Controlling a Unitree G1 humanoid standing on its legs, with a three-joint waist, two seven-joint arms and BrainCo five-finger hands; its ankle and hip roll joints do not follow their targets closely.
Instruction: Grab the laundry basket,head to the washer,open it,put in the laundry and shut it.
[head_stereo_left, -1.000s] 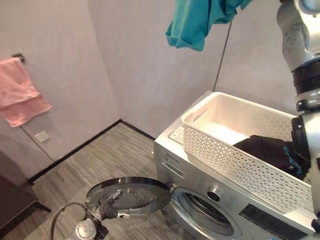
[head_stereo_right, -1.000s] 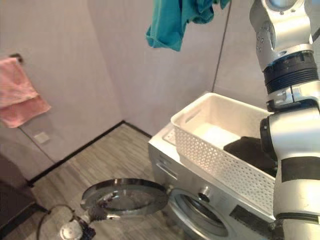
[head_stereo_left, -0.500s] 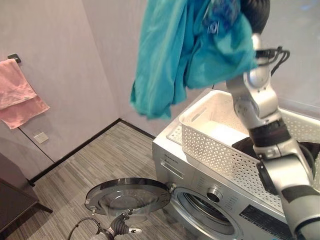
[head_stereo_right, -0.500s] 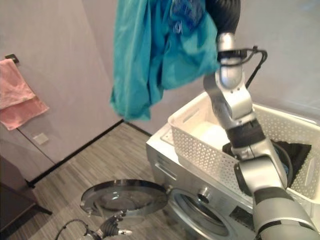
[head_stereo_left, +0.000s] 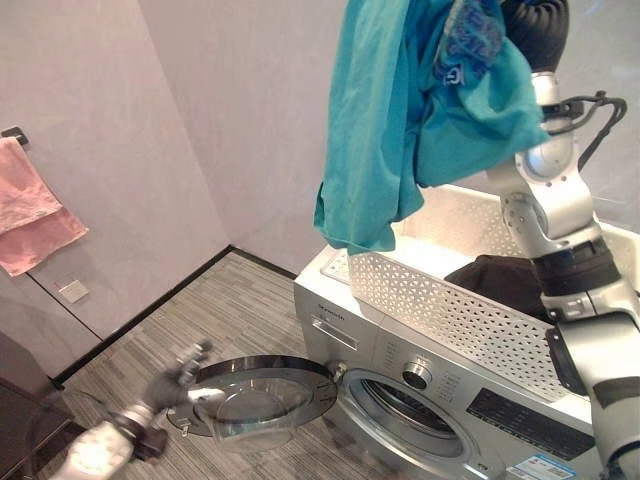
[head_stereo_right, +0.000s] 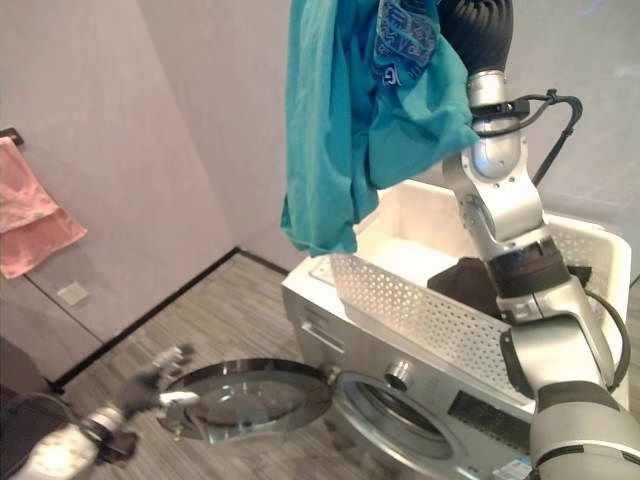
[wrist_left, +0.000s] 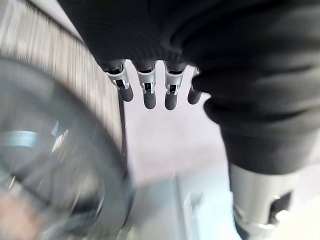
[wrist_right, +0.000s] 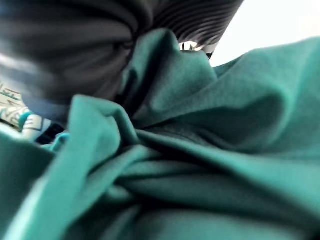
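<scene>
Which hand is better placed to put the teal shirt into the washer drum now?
Right. The right hand already holds the teal shirt up above the basket; the left hand hovers low by the open door.

So the floor (head_stereo_left: 200, 310) is grey wood-look planks with a dark baseboard running along the walls, taking up the lower left of the head views. Sitting right on it is the silver washer (head_stereo_left: 420, 390), lower middle to lower right, with its round door (head_stereo_left: 258, 392) swung open and lying flat out over the planks. The washer's flat top carries the white perforated laundry basket (head_stereo_left: 450, 315), right of centre, and inside that there's a dark garment (head_stereo_left: 495, 280) bunched toward the basket's right side.
</scene>
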